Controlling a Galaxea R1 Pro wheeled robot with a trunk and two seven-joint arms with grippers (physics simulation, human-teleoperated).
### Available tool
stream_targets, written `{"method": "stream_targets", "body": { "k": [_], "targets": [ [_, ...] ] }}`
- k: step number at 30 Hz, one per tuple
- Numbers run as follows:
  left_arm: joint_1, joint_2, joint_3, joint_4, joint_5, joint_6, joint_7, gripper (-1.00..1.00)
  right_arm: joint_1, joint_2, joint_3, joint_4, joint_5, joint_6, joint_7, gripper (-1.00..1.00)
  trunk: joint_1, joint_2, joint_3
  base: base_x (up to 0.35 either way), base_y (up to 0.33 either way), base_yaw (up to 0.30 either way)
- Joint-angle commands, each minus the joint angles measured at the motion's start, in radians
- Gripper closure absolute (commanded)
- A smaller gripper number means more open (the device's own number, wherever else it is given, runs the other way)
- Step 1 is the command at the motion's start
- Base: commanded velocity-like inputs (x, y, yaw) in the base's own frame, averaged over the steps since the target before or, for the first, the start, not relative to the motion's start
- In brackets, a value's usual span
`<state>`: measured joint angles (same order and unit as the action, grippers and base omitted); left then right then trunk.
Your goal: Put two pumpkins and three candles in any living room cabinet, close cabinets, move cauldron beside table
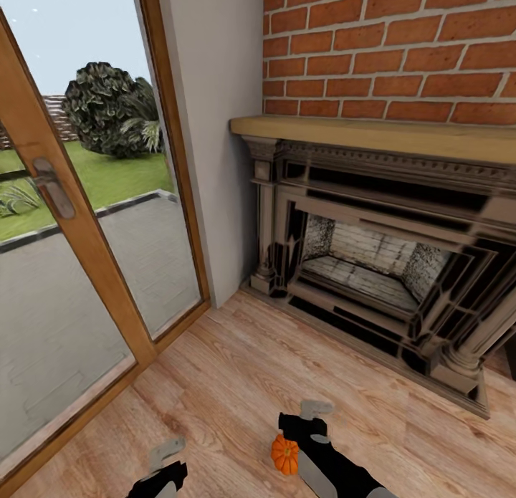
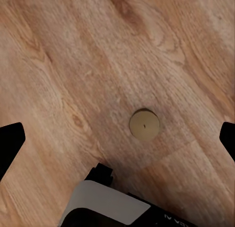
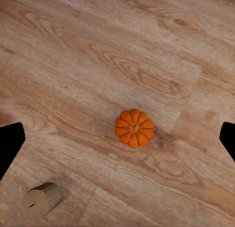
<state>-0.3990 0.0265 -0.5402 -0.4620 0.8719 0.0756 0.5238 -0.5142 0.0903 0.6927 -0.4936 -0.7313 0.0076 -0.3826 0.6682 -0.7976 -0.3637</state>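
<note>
Head view: the robot faces a corner of the room. An ornate carved fireplace (image 1: pixel 387 269) stands under a wooden mantel (image 1: pixel 373 136) against a red brick wall (image 1: pixel 390 46), its right end cut off by the picture's edge. Its firebox is open and holds nothing that can be made out. To the left, a glass door (image 1: pixel 86 218) with a wooden frame looks out on a paved terrace, grass and a dark bush (image 1: pixel 111 111). On the wooden floor (image 1: pixel 236 369) near the robot, one small orange pumpkin (image 1: pixel 284 454) lies just left of the right end effector (image 1: pixel 312 420), partly hidden behind the arm. The left end effector (image 1: pixel 166 458) is cut off at the bottom edge; how wide its fingers stand cannot be judged from here.

Left wrist view: a stubby tan candle (image 2: pixel 144 124) stands upright on the floor, seen from above, a tiny wick dot at its middle. The black fingertips (image 2: pixel 10 143) appear at opposite edges, spread wide apart with nothing between them. A white and black part of the robot covers the floor near the candle.

Right wrist view: the pumpkin (image 3: pixel 134 128) sits on the floor between the wide-spread fingertips (image 3: pixel 11 141), touching neither. The same candle (image 3: pixel 41 199) stands upright nearby, close to the picture's edge.
</note>
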Motion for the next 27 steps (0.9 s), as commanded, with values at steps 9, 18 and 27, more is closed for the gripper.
{"method": "stream_targets", "body": {
  "k": [9,18,27],
  "targets": [
    [-0.001,0.001,-0.015,0.001,0.003,-0.006,0.008,-1.00,0.135,-0.181,0.104,-0.583,-0.021,0.090,-0.012,-1.00,0.035,-0.064,-0.030,0.000,0.000,0.000],
    [-0.001,0.000,-0.015,0.001,0.003,-0.011,0.008,-1.00,0.146,-0.255,0.106,-0.716,-0.029,0.100,-0.018,-1.00,0.069,-0.127,-0.058,0.000,0.000,0.000],
    [-0.001,-0.008,-0.015,0.001,0.003,-0.011,0.008,-1.00,0.146,-0.254,0.105,-0.689,-0.030,0.100,-0.018,-1.00,0.104,-0.190,-0.086,0.000,0.000,0.000]
  ]
}}
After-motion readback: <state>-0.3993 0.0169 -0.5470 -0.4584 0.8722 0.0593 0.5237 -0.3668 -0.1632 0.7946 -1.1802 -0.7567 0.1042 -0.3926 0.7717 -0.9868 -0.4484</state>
